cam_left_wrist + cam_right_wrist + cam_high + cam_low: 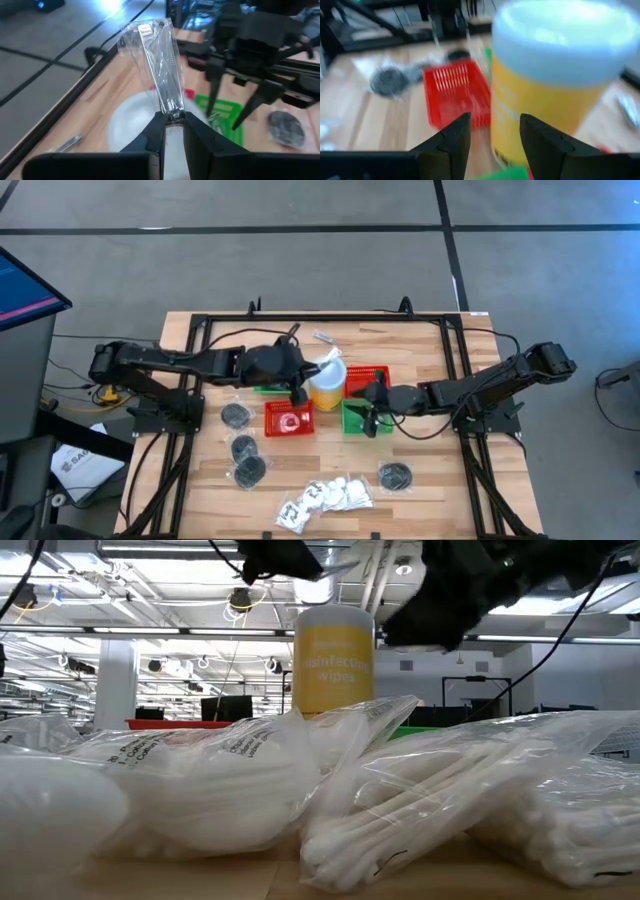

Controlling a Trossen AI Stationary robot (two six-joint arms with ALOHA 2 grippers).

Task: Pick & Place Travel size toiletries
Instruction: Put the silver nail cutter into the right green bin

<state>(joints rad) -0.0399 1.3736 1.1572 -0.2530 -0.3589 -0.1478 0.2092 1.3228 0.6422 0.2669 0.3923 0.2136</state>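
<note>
Left wrist view: left tool (pixel 171 131) pinches bagged nail clipper (pixel 159 65) upright.

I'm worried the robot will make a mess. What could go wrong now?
The left gripper pinches only the bottom tip of a silvery metal clipper in a clear bag, so it might slip or swing out. The two arms are close: the open right gripper hangs just beside the yellow wipes canister with the white lid, and either arm could knock it over onto the red mesh basket.
</note>
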